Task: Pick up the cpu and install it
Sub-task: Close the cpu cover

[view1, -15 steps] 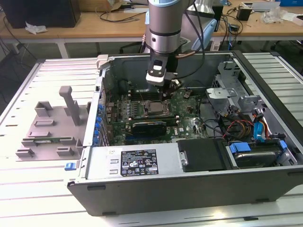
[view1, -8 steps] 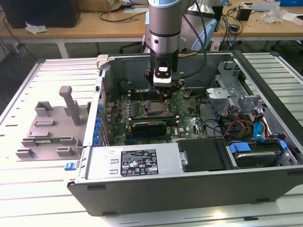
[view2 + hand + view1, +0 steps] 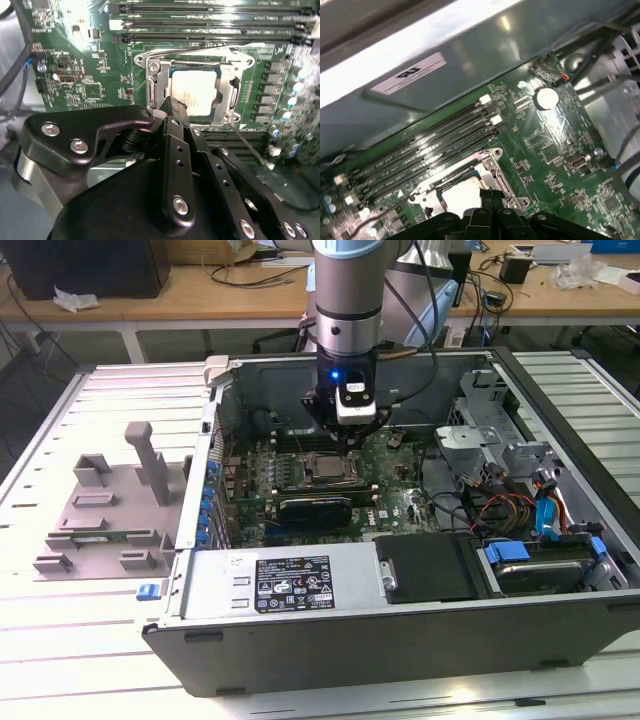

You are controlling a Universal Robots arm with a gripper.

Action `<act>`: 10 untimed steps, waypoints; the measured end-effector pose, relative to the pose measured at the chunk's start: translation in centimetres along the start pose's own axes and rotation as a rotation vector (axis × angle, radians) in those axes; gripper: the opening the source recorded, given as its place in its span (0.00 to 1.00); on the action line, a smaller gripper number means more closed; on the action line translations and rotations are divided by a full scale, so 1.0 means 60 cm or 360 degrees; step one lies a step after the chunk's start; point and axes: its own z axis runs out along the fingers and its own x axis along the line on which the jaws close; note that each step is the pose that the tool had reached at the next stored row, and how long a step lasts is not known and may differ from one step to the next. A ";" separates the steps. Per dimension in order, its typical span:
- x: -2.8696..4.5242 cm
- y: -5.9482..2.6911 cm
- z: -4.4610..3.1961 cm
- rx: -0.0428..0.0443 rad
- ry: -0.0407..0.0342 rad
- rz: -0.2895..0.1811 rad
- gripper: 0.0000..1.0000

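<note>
In the middle of the exterior view the gripper is held low inside the open computer case, just above the motherboard. Its fingers are drawn together, and nothing is seen between them. The cpu is seen lying flat within the metal frame of the socket, its silvery top lit in both wrist views. The fingertips are placed at its near edge; whether contact is made cannot be told. Seating the chip is judged to be the step in hand. It is best done with the chip level and square to the frame, pressure being applied lightly and straight down, and the memory slots beside it left untouched.
</note>
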 end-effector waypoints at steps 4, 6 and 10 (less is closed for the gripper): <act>0.000 0.000 0.002 0.0003 -0.0002 -0.0155 0.11; 0.000 0.000 0.002 0.0005 -0.0003 -0.0254 0.11; 0.000 0.000 0.004 0.0007 -0.0005 -0.0397 0.11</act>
